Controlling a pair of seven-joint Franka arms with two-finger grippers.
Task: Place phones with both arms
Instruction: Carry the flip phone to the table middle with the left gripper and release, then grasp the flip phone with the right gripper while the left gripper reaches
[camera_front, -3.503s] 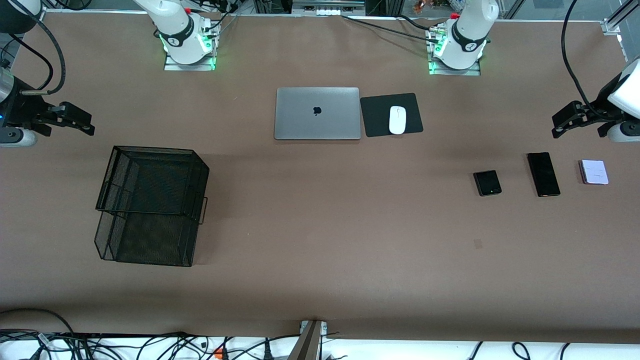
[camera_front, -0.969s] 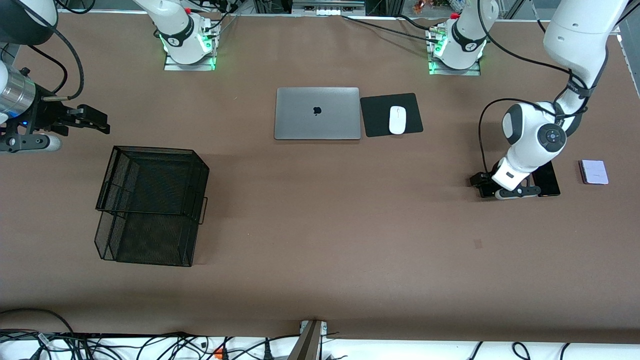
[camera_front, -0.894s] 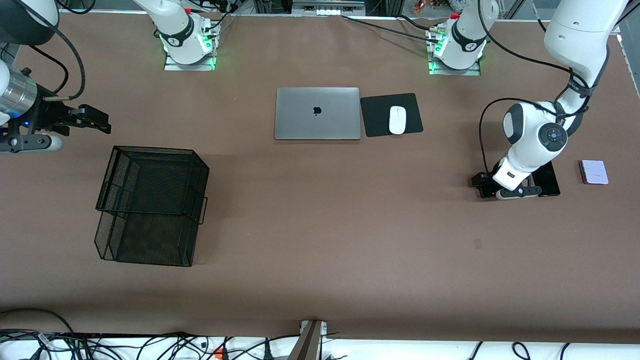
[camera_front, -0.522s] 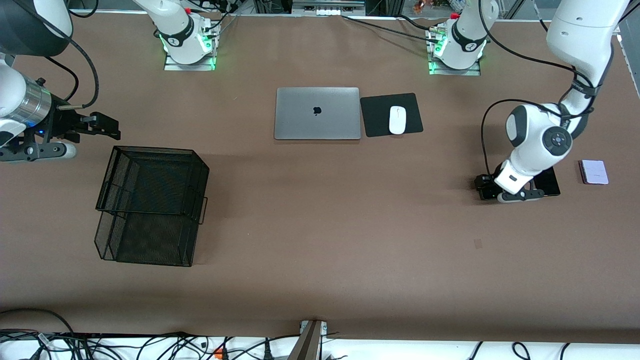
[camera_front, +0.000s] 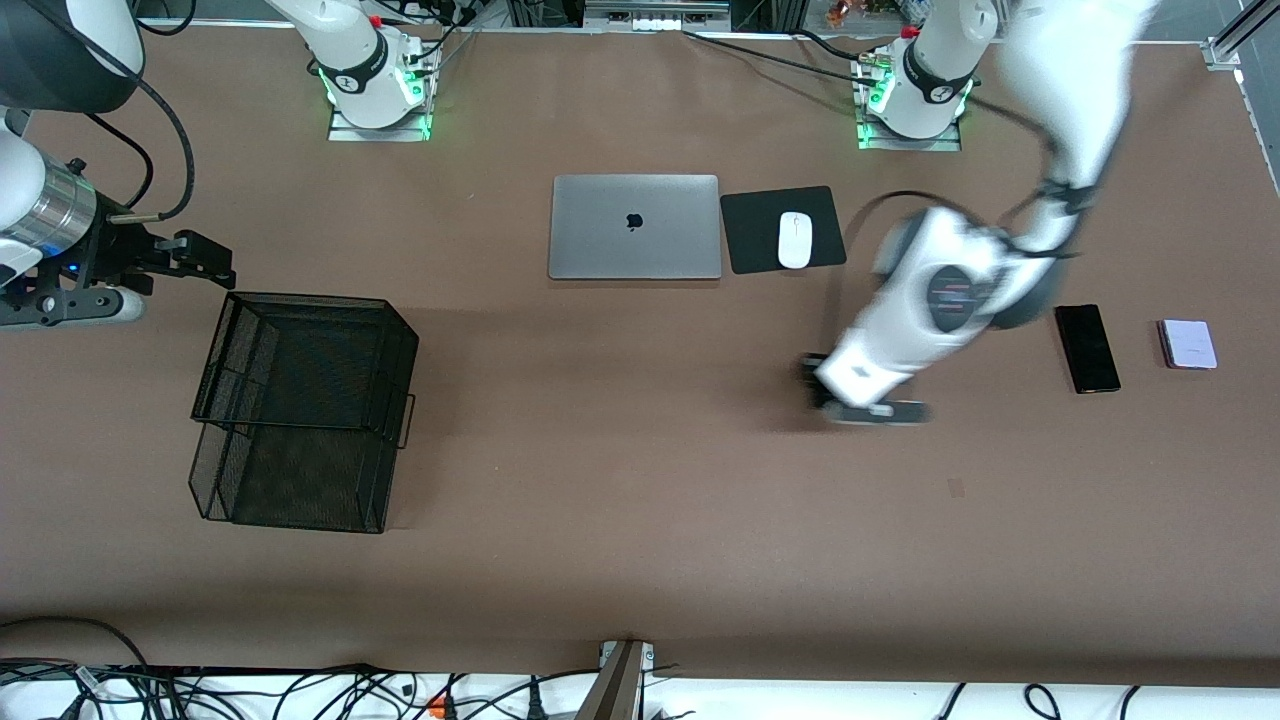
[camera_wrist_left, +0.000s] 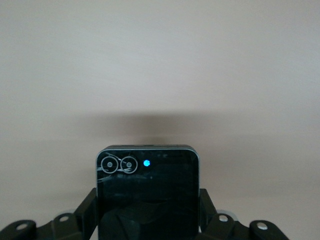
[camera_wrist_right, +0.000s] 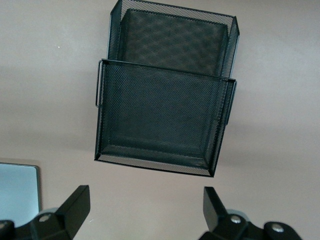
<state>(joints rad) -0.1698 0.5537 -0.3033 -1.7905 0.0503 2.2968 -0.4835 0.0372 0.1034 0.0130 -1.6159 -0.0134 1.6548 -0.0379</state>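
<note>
The left gripper (camera_front: 822, 385) is clamped on the small squarish black phone (camera_wrist_left: 146, 192), carried above bare table between the silver laptop (camera_front: 635, 227) and the two phones left on the table toward the left arm's end. In the left wrist view the phone sits between the fingers (camera_wrist_left: 86, 212) with its camera end jutting out past them, so only its lower part seems to be pinched. The arm shows blurred in the front view, a sign of a fast swing.

The risk, as it looks from here: a narrow pinch on a smooth slab at speed could let the phone twist or slide out and drop on the table. The wire mesh rack (camera_front: 300, 410) stands well apart from this gripper, toward the right arm's end, so any slip has a long carry in which to grow.

The right gripper (camera_front: 200, 262) hangs with its fingers spread wide and nothing between them, just beside the rack's rim, waiting. If a hand-over is intended, a tilted phone could meet those fingers badly.

Count: three phones, namely the black one in the grip, the long slim black phone (camera_front: 1087, 348) and the pale lavender phone (camera_front: 1187, 344) beside it; one laptop; one white mouse (camera_front: 795, 240) on one black mouse pad (camera_front: 750, 235); one rack; two arms.
</note>
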